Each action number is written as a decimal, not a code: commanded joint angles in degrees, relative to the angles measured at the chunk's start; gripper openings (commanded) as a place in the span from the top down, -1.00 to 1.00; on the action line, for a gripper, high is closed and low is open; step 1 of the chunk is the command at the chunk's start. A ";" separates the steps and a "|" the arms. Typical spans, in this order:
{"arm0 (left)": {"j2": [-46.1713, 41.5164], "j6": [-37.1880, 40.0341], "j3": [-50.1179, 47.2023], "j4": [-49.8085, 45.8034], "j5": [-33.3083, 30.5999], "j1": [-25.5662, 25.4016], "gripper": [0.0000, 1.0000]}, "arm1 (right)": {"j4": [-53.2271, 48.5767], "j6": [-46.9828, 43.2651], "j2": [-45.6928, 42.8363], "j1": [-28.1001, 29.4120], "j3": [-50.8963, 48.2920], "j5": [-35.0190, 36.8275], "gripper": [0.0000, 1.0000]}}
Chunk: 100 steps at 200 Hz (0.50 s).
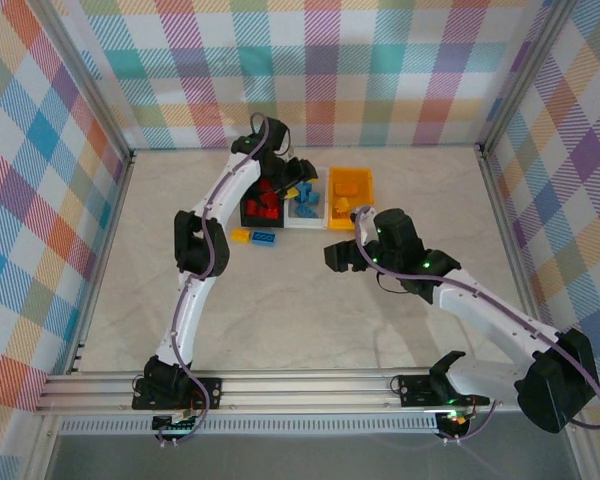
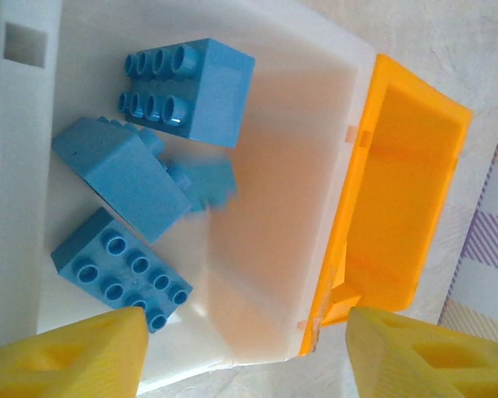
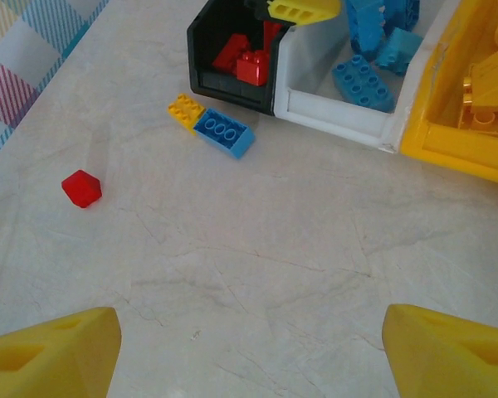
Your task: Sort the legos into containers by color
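Three bins are seen in a row along the top of the right wrist view. A black bin [image 3: 228, 83] stands on the left, a white bin [image 3: 336, 116] in the middle and an orange bin [image 3: 461, 149] on the right, each touching its neighbour. Red bricks [image 3: 251, 65] are held in the black bin and yellow bricks [image 3: 485, 83] in the orange bin.

In the left wrist view, blue bricks [image 2: 187, 79] are seen in the upper left of the frame, lying in the white bin. The left gripper [image 2: 245, 352] is held above that bin. Its yellow fingers are spread wide at the bottom corners, and nothing is held between them.

On the table [image 3: 274, 249], a yellow brick [image 3: 185, 109] and a blue brick [image 3: 224, 133] lie end to end and touching, just below the black bin in the frame. A single red brick [image 3: 81, 188] lies at the left of the frame, well apart from them.

The right gripper [image 3: 249, 356] is held over bare table, its fingers spread to the lower corners with nothing between them.
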 commanded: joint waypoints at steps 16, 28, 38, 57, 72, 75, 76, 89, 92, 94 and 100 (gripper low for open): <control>-7.84 5.14 1.67 -5.42 -1.61 0.78 -0.48 | -0.34 -3.94 7.47 1.52 4.64 -6.02 -0.65; -11.49 8.23 0.51 -9.21 -4.59 2.02 -0.51 | -0.38 -5.28 11.67 3.60 7.44 -6.85 -0.66; -15.51 10.21 -3.17 -11.37 -6.79 3.68 -0.52 | -0.10 -5.84 15.59 5.65 10.17 -7.81 -0.66; -26.82 11.69 -16.78 -10.25 -9.07 8.84 -0.53 | 1.66 -6.74 23.57 9.49 15.45 -8.56 -0.65; -36.36 11.73 -29.47 -8.11 -9.73 14.09 -0.54 | 2.02 -6.58 30.72 11.74 20.66 -9.80 -0.66; -37.72 11.91 -31.53 -8.05 -9.94 15.14 -0.54 | 2.01 -6.61 32.23 12.09 21.87 -9.92 -0.65; -38.51 11.96 -32.16 -8.07 -10.04 15.46 -0.54 | 2.02 -6.62 32.68 12.33 22.35 -9.94 -0.65; -45.95 12.95 -40.45 -8.13 -11.12 19.57 -0.54 | 2.38 -6.69 38.59 14.35 27.52 -11.19 -0.65; -47.62 13.18 -41.98 -8.26 -11.57 20.43 -0.53 | 2.46 -6.82 39.99 14.84 28.83 -11.39 -0.66; -48.72 13.17 -43.40 -8.33 -11.90 20.86 -0.54 | 2.40 -6.81 40.94 15.18 29.76 -11.56 -0.66; -51.90 13.33 -47.05 -8.47 -13.02 22.03 -0.54 | 2.04 -7.02 43.52 15.85 32.55 -12.00 -0.66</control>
